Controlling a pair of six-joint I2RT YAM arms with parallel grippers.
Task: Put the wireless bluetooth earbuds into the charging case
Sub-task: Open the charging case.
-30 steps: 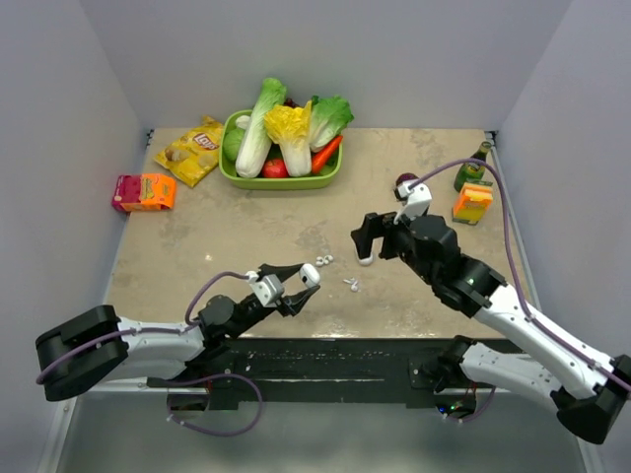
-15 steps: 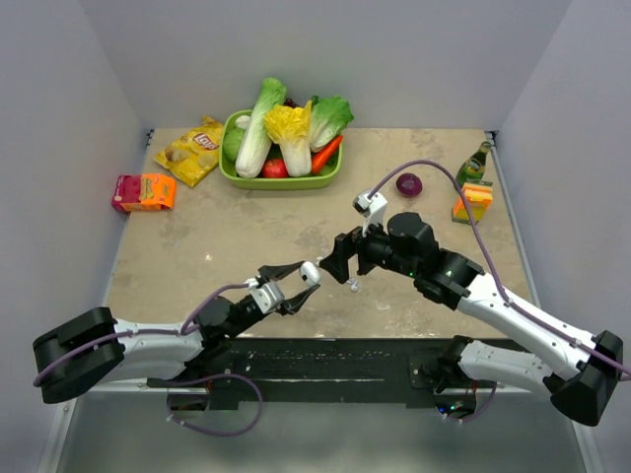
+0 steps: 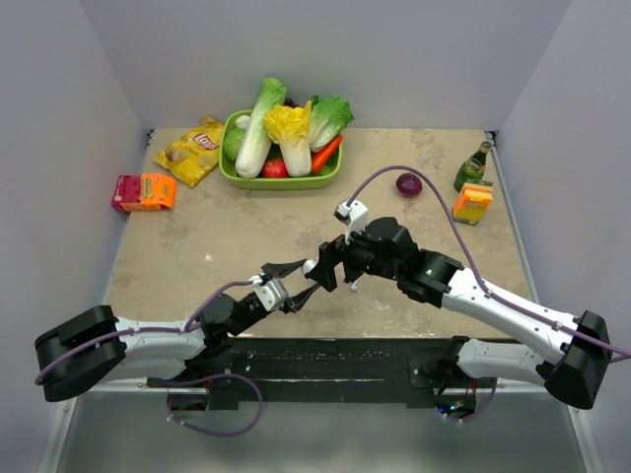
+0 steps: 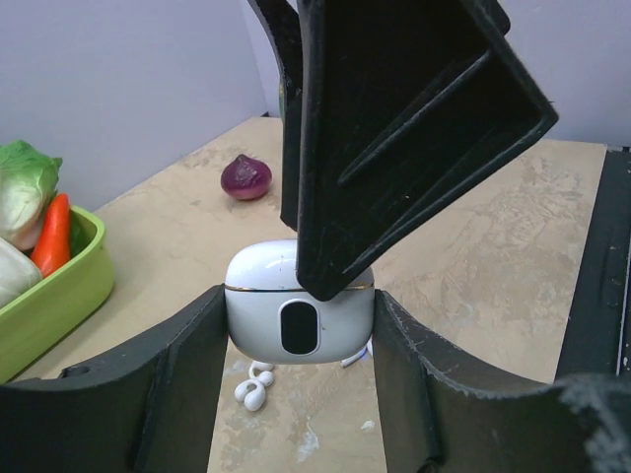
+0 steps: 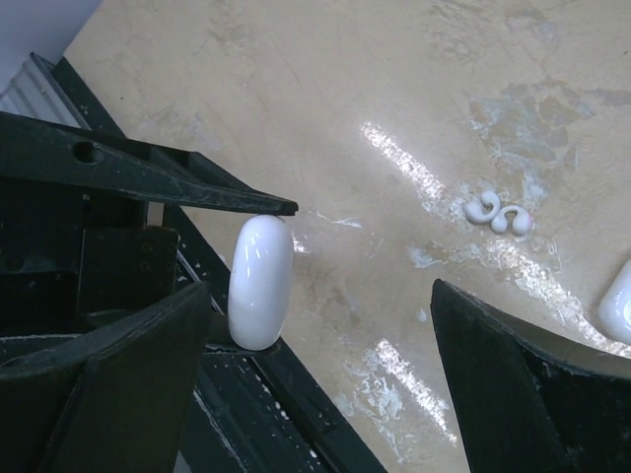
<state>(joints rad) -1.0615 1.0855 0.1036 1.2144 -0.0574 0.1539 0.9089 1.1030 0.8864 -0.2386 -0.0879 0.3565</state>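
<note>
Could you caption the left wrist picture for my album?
Left gripper clamps the white charging case while the open right gripper hangs over it.

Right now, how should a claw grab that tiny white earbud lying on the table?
Probably from straight above, pinching across its narrow width. The earbud lies flat on the table, a low curled shape with nothing to catch from the side. The right claw is open and free; the left claw holds the case.
</note>
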